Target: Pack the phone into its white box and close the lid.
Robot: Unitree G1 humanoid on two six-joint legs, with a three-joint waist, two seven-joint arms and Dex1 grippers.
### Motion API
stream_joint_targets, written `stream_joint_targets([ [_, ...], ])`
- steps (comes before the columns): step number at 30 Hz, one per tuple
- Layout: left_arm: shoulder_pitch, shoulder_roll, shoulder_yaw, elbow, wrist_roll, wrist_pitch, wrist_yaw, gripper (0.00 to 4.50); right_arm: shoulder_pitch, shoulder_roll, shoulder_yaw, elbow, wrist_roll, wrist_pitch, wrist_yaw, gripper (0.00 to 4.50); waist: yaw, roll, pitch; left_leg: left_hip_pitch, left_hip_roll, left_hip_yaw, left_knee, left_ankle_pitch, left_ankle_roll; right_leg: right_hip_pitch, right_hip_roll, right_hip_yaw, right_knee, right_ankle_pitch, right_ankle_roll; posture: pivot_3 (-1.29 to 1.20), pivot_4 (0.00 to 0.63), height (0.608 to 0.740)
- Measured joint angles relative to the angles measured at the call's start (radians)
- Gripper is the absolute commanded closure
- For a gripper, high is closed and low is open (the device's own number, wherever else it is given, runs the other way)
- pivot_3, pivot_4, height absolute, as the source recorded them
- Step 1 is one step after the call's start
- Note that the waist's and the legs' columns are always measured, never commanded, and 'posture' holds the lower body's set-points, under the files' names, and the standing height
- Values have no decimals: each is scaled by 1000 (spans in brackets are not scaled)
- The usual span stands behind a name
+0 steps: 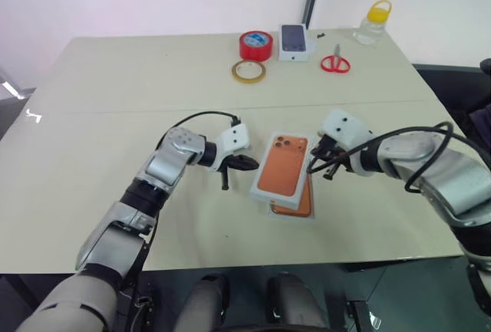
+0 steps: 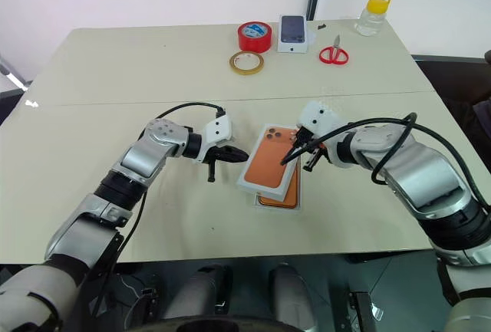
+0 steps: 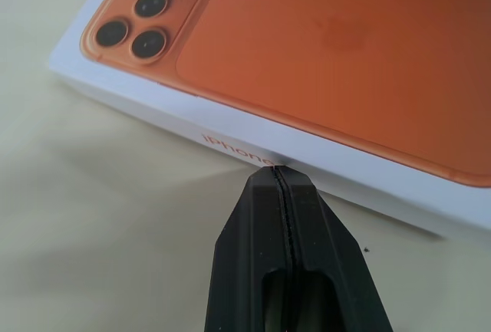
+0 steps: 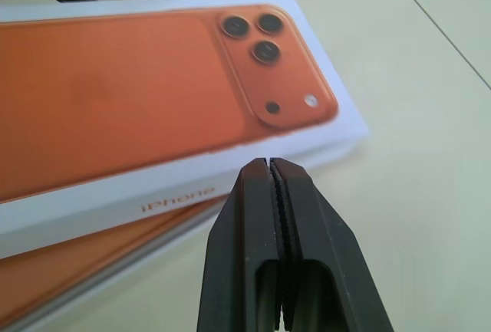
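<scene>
The lid [image 1: 282,165] sits skewed over the white box [image 1: 295,205] near the table's [image 1: 115,102] front edge; the left gripper [image 1: 244,164] and right gripper [image 1: 317,165], fingers pressed together, should nudge it square.

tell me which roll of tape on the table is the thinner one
The tan tape roll, a flat low ring lying nearer the robot. The red tape roll just behind it stands clearly taller and thicker.

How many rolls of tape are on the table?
2. The red tape roll stands at the far side of the table, left of the small white box. The yellowish tape roll lies just in front of it.
</scene>
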State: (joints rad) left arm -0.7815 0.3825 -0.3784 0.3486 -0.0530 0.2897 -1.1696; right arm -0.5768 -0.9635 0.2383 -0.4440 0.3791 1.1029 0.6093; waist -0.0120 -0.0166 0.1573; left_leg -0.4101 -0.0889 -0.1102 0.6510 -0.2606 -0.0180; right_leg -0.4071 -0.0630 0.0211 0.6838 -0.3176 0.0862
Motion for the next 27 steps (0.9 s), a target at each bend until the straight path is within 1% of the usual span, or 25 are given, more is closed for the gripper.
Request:
stream_joint_targets([
  [6,0,-11,0,-11,0,4,-5,4500,39,-7,34,-4,-33,-21,42,4446,-2,0,0,0,0,0,0,0,0,0,0,0,0,0,0,0,150,740],
  [15,15,-13,0,-56,0,34,-12,4500,41,6,39,-20,-54,-26,71,4446,-2,0,0,0,0,0,0,0,0,0,0,0,0,0,0,0,150,740],
  [22,39,7,-3,-148,-7,80,-73,4500,72,-16,27,-74,-60,-25,104,4446,-2,0,0,0,0,0,0,0,0,0,0,0,0,0,0,0,150,740],
  [27,41,10,-15,-170,-8,93,-98,4500,116,-50,23,-128,-60,-25,125,4446,0,0,0,0,0,0,0,0,0,0,0,0,0,0,0,0,150,740],
])
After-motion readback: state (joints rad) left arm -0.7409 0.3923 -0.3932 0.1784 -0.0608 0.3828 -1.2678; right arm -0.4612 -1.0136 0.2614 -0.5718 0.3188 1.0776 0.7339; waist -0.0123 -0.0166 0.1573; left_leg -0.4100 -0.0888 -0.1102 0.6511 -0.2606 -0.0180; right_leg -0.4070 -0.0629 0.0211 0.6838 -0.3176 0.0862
